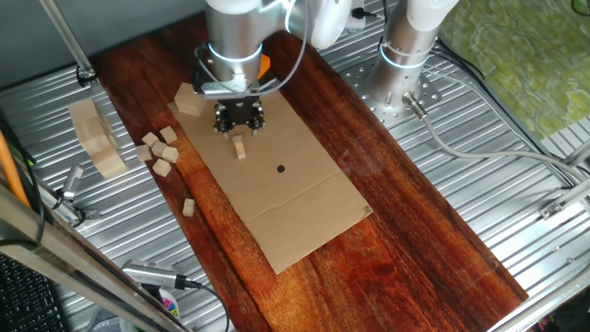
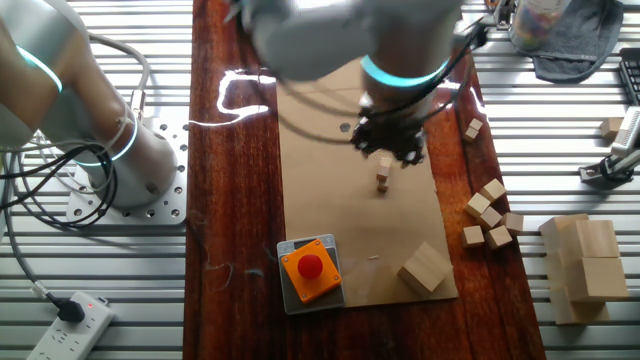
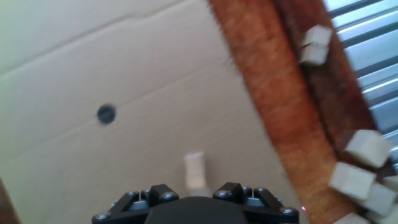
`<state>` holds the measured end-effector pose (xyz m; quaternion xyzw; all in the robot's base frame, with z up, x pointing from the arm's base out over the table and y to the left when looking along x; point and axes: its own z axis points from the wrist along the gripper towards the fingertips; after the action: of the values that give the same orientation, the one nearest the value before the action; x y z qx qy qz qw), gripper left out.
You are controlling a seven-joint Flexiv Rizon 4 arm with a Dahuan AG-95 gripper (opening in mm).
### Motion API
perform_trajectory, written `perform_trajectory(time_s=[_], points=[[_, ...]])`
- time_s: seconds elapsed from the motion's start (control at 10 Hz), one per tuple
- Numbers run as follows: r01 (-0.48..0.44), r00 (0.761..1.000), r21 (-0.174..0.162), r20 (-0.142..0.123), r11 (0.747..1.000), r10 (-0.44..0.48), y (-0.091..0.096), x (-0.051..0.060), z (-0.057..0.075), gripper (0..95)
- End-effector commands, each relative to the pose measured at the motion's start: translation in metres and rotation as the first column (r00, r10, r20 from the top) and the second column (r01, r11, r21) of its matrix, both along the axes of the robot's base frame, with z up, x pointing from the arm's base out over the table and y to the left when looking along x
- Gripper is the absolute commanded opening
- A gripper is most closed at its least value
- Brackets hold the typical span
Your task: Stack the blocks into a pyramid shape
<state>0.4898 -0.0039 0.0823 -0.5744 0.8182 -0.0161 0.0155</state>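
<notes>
A small stand of blocks (image 1: pixel 240 148) sits on the cardboard sheet (image 1: pixel 295 198), just in front of my gripper (image 1: pixel 240 122). It looks taller than one cube; I cannot tell whether it is two stacked. In the other fixed view the stand (image 2: pixel 383 180) is right below the gripper (image 2: pixel 390 142). In the hand view it (image 3: pixel 194 171) stands free between the two spread jaw mounts of the gripper (image 3: pixel 194 194), untouched. Several loose blocks (image 1: pixel 161 149) lie on the wood to the left, and one lone block (image 1: pixel 188 207) lies nearer the front.
A larger wooden cube (image 1: pixel 189 100) lies beside the gripper. A big wooden slab (image 1: pixel 97 138) sits on the metal table at left. A red button box (image 2: pixel 310 268) sits on the cardboard's end. A black dot (image 1: pixel 280 169) marks the cardboard.
</notes>
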Motion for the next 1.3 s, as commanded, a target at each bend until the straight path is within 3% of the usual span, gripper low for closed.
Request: perform_trajectory(time_s=[0.1, 0.4, 0.5, 0.7, 0.8, 1.0, 1.3], points=[[0.024, 1.000, -0.020, -0.006, 0.999, -0.025, 0.017, 0.036, 0.005, 57.0], [0.044, 0.999, -0.012, 0.000, 0.999, -0.044, 0.036, 0.084, 0.001, 57.0], [0.057, 0.998, -0.024, 0.006, 0.998, -0.057, 0.048, 0.111, -0.008, 57.0], [0.115, 0.992, -0.002, 0.045, 0.993, -0.115, 0.066, 0.135, -0.027, 57.0], [0.140, 0.988, 0.025, 0.067, 0.990, -0.141, 0.072, 0.136, -0.038, 57.0], [0.159, 0.983, 0.031, 0.089, 0.987, -0.161, 0.073, 0.137, -0.045, 57.0], [0.195, 0.962, 0.079, 0.178, 0.978, -0.206, 0.071, 0.138, -0.054, 57.0]])
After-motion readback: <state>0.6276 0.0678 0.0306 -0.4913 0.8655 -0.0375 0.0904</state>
